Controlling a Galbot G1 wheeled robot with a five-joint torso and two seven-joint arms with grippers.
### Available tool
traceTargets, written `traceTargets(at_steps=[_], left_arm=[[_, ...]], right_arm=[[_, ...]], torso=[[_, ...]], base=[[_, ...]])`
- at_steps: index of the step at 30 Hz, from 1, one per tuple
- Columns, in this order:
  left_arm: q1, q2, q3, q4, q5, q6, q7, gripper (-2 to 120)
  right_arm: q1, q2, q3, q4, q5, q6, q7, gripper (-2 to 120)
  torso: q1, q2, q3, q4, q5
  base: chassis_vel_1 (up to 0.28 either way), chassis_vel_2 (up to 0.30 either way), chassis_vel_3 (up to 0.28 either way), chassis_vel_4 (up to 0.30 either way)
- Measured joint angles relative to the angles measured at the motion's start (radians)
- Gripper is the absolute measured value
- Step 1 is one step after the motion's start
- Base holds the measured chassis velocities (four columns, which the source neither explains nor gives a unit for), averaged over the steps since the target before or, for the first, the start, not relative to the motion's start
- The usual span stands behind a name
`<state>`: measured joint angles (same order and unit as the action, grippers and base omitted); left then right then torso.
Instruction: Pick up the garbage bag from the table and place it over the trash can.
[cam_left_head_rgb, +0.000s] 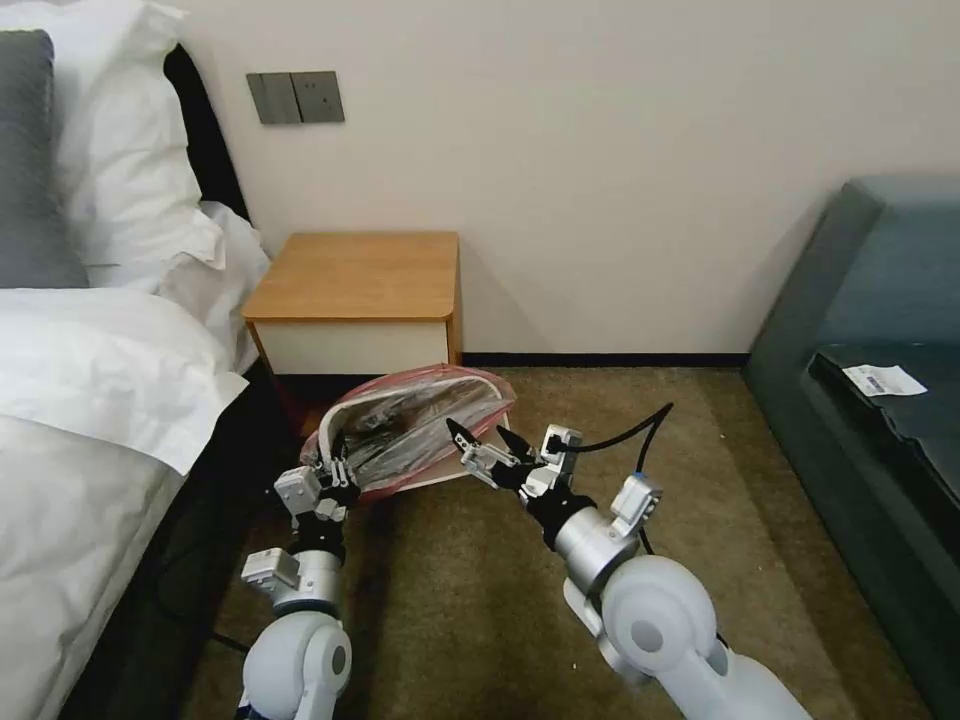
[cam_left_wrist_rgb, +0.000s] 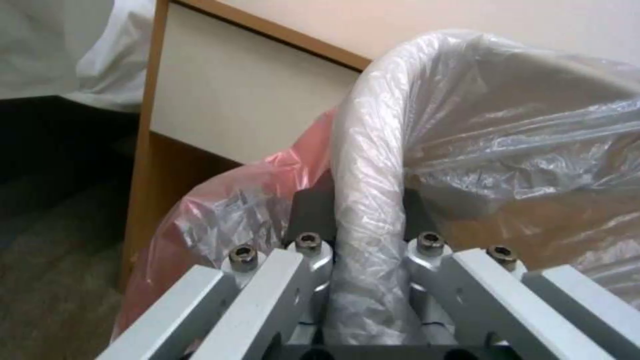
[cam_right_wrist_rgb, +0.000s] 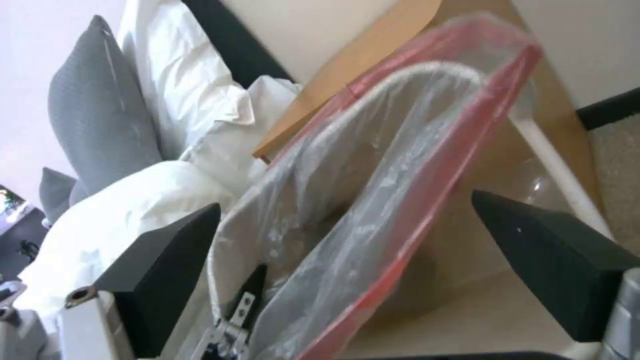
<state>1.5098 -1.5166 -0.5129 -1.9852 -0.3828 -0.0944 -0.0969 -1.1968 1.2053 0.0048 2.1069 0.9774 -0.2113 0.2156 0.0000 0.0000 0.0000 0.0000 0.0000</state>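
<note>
The garbage bag, clear plastic with a red band, is stretched over the mouth of the cream trash can. The can stands tilted on the carpet in front of the wooden table. My left gripper is at the can's near left corner, shut on the bag-wrapped rim, one pad on each side of it. My right gripper is open at the can's right side. In the right wrist view its two black fingers straddle the bag's red-banded mouth without touching it.
A bed with white bedding and pillows fills the left, close to my left arm. A dark teal sofa stands at the right, with a paper slip on it. Brown carpet lies between them, and the wall is behind the table.
</note>
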Motion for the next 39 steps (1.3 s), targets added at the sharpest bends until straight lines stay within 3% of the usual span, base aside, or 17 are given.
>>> traceTargets(at_steps=[25, 39], left_arm=[[-0.013, 0.001, -0.01, -0.009, -0.017, 0.013, -0.003, 9], [-0.008, 0.003, -0.024, -0.008, -0.023, 0.012, -0.003, 9]], right_arm=[[0.028, 0.007, -0.008, -0.038, -0.04, 0.018, -0.015, 3], [-0.011, 0.005, 0.013, -0.022, -0.086, 0.027, -0.031, 0]], torso=[[0.0, 0.0, 0.0, 0.0, 0.0], [0.0, 0.0, 0.0, 0.0, 0.0]], base=[[0.0, 0.0, 0.0, 0.0], [0.0, 0.0, 0.0, 0.0]])
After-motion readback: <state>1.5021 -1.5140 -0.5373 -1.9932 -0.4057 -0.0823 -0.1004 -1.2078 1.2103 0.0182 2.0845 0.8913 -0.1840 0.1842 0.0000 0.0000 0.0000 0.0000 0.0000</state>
